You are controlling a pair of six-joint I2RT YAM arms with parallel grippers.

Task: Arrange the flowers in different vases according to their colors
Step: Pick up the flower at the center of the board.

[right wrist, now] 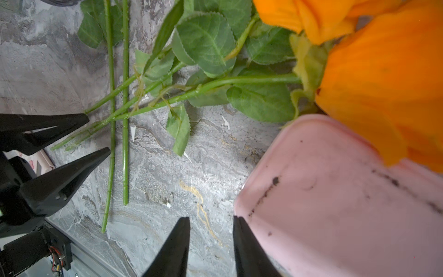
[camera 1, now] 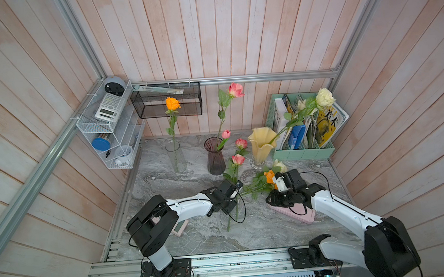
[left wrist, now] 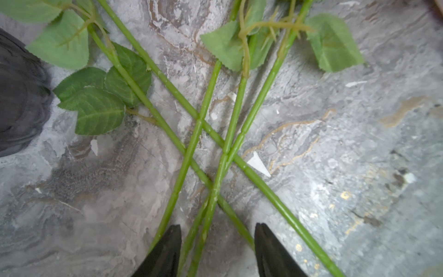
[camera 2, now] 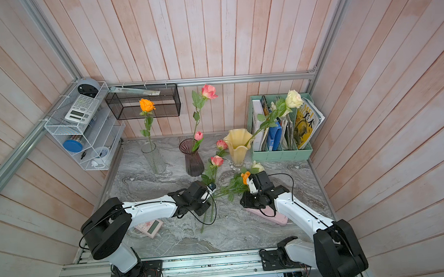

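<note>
Clear vase (camera 1: 176, 157) holds orange rose (camera 1: 172, 103); purple vase (camera 1: 215, 158), pink rose (camera 1: 236, 89) and tulip (camera 1: 226, 134).

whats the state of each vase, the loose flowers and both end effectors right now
clear vase: upright, orange rose in it
purple vase: upright, pink rose and pink tulip in it
yellow vase: upright, cream rose leaning out
loose flowers: lying on the table, stems crossed
left end effector: open, stems between its jaws
right end effector: open, empty
</note>
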